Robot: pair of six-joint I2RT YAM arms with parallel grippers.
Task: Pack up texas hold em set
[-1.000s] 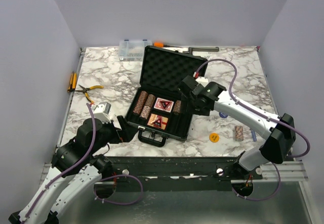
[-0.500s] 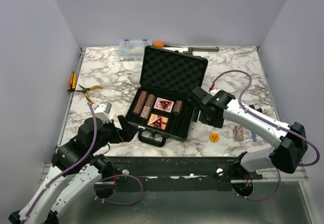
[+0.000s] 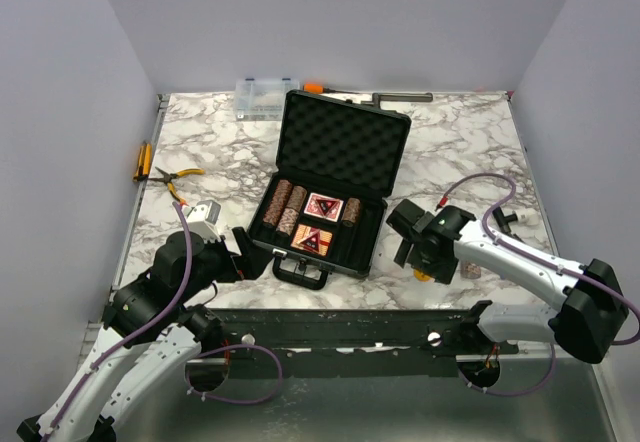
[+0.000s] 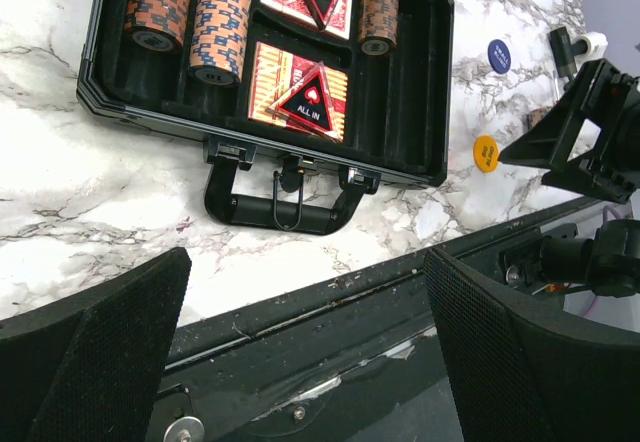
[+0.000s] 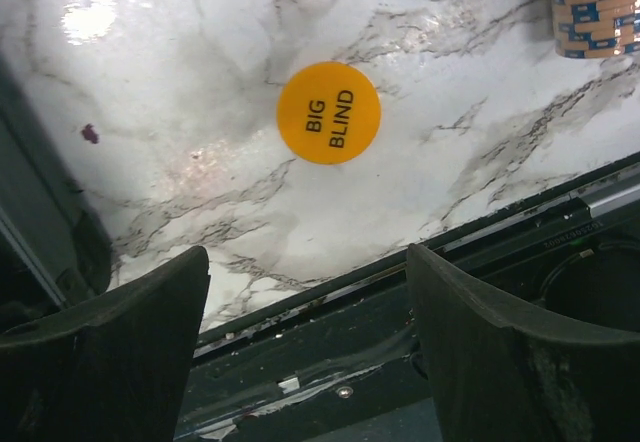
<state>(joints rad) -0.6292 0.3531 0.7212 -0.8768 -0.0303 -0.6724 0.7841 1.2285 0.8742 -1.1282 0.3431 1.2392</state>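
Open case [image 3: 345,147] holds chip stacks [image 3: 283,208] and card decks [image 3: 323,205]; both jaws gape empty.

A clear organiser box [image 3: 258,98] sits far back; pliers [image 3: 176,179] lie left.

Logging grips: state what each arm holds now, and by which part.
Nothing is held. Left gripper and right gripper have open, empty jaws; the Big Blind token lies untouched.

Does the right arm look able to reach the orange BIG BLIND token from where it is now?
Probably yes. The open right gripper hovers just above the BIG BLIND token, which lies flat on the bare marble table. The chip stack lies apart, off to one side.
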